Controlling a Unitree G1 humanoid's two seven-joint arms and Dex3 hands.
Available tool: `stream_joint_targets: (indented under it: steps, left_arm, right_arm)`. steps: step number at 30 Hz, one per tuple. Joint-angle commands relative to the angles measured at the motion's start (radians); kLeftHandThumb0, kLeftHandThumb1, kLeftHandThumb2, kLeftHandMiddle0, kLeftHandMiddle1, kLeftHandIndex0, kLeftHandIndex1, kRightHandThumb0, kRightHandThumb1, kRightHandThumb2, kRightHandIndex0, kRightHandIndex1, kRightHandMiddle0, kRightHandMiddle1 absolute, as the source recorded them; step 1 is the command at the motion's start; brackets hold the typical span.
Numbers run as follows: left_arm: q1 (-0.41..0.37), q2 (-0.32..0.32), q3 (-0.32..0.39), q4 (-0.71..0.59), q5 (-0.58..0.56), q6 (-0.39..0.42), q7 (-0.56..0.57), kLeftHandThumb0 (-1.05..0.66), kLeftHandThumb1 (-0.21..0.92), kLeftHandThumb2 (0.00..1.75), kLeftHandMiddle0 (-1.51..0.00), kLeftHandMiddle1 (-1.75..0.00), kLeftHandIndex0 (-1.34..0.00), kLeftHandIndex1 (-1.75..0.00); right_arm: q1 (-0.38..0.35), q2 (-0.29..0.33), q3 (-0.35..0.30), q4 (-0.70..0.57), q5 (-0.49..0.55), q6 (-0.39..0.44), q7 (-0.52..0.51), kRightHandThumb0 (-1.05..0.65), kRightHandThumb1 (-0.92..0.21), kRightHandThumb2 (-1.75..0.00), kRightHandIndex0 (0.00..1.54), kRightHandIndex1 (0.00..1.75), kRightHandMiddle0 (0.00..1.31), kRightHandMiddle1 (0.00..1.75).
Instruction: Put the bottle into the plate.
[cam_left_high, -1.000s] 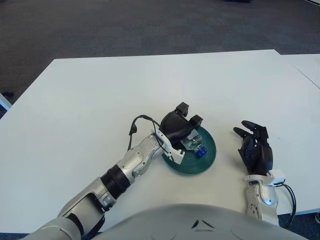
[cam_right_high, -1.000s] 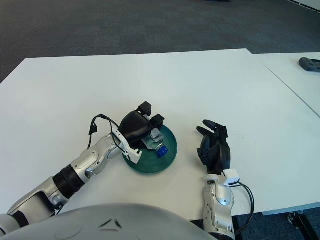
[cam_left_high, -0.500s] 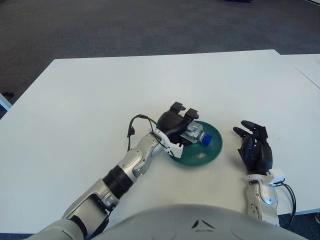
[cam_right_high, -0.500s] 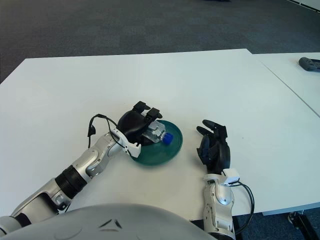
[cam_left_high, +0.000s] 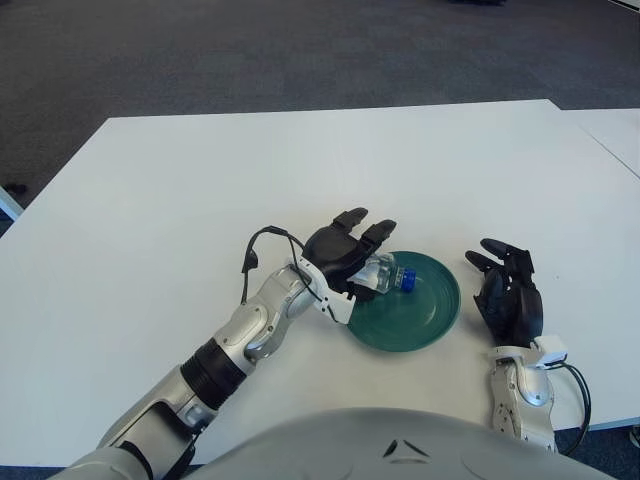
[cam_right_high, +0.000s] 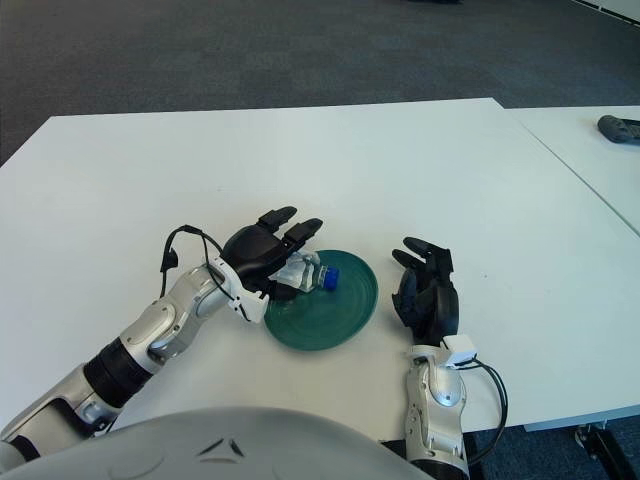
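Right hand (cam_left_high: 510, 300) shows nearest, at about 4 o'clock in the view, just to the right of the green plate (cam_left_high: 425, 320) and apart from it; its dark fingers are loosely spread and hold nothing.

Left hand (cam_left_high: 340, 255) sits at the plate's 9 to 10 o'clock edge, reaching in from the lower left along its silver forearm (cam_left_high: 250, 335). Its fingers (cam_left_high: 350, 217) are stretched out and apart, pointing toward 1 o'clock, not wrapped around anything. A black cable (cam_left_high: 262, 243) loops up from the wrist.

The clear bottle (cam_left_high: 380, 277) lies on its side at the plate's 10 o'clock rim, its blue cap (cam_left_high: 408, 279) pointing toward 3 o'clock over the plate's inner surface. The bottle's body is tucked just under and to the right of the left palm, at roughly 4 o'clock from the hand; it lies right against the palm, though whether the two actually touch cannot be told.

The plate rests flat on the white table (cam_left_high: 300, 170), which stretches on toward 12 o'clock. Beyond the far edge lies dark carpet (cam_left_high: 250, 50). In the right eye view a small dark object (cam_right_high: 618, 127) lies on a neighbouring white surface at 2 o'clock.
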Motion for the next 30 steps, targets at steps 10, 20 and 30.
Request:
stream_joint_targets:
  steps: [10, 20, 30]
  left_arm:
    - [-0.028, 0.028, 0.031, -0.027, -0.015, -0.049, -0.041, -1.05, 0.92, 0.83, 0.00, 0.00, 0.00, 0.00]
    - [-0.043, 0.034, 0.049, -0.016, -0.020, -0.076, -0.047, -1.05, 0.92, 0.80, 0.00, 0.00, 0.00, 0.00]
    - [-0.057, 0.043, 0.055, 0.009, -0.025, -0.111, -0.028, -1.05, 0.92, 0.78, 0.00, 0.00, 0.00, 0.00]
  right_arm:
    - [-0.028, 0.021, -0.009, 0.125, -0.021, -0.005, -0.016, -0.69, -0.92, -0.67, 0.58, 1.10, 0.26, 1.25]
    - [-0.057, 0.023, -0.016, 0.178, -0.027, -0.025, -0.009, -0.70, -0.92, -0.68, 0.59, 1.10, 0.23, 1.23]
    - [-0.079, 0.033, -0.025, 0.221, -0.010, -0.050, 0.009, -0.69, -0.92, -0.65, 0.56, 1.08, 0.22, 1.21]
